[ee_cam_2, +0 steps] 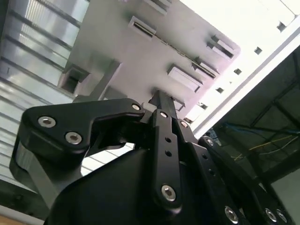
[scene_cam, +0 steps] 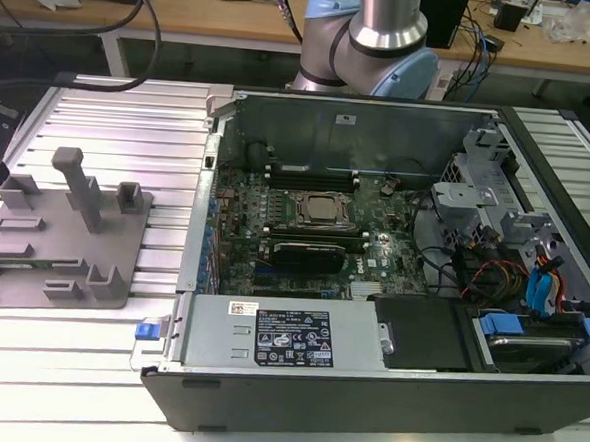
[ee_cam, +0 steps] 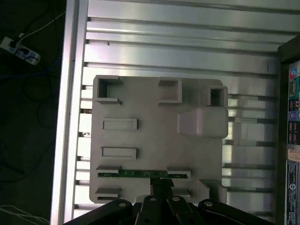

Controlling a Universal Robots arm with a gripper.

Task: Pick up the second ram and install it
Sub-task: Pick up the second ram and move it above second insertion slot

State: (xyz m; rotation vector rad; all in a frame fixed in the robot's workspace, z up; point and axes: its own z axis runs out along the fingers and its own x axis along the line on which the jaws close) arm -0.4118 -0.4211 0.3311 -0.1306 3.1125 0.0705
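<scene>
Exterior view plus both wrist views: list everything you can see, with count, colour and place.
second ram: one, green, lying in a tray slot
tray: one, grey, upright pegs, on the table, exterior view's left
table: one, silver, slotted, under tray and computer case
computer case: one, black, open, exterior view's right
processor: one, silver-capped, inside the computer case
arm: one, silver and blue, beyond the computer case
claw: one, black, well above the tray

Grey peg tray (scene_cam: 72, 256) — beside open computer case (scene_cam: 360, 135).
</scene>
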